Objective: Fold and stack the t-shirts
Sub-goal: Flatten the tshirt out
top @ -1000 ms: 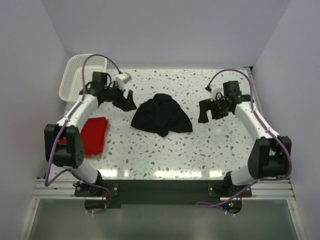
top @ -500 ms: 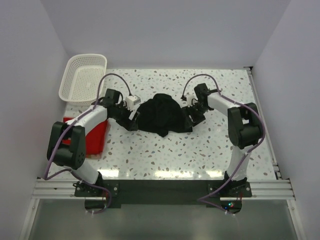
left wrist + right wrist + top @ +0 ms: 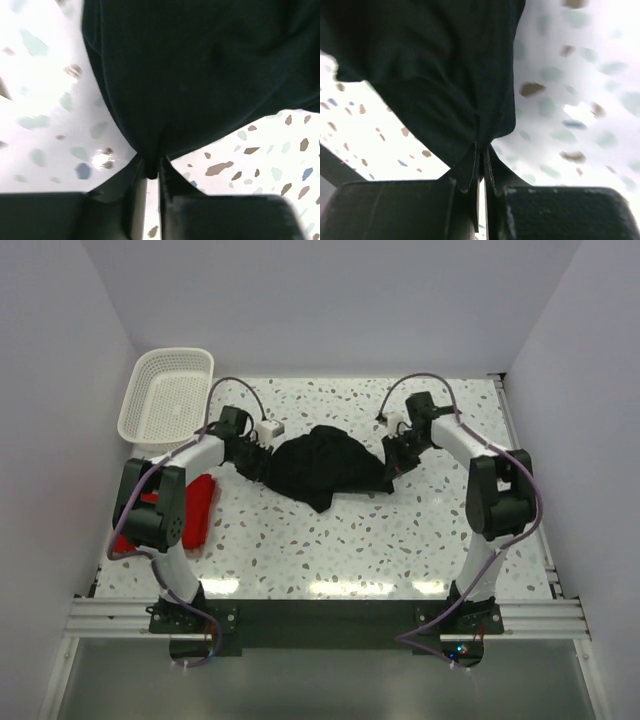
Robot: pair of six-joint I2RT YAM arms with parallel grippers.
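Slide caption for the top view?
The left end effector and right end effector pinch opposite edges of the black t-shirt; red t-shirt and basket at left.

No writing, label, brand mark, number or sign is legible in any view (the black t-shirt and red t-shirt show plain cloth, the white lattice basket plain plastic).

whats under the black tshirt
Only the speckled table shows around the black t-shirt; the cloth hides whatever lies beneath its middle. The left gripper and right gripper pinch its side edges.
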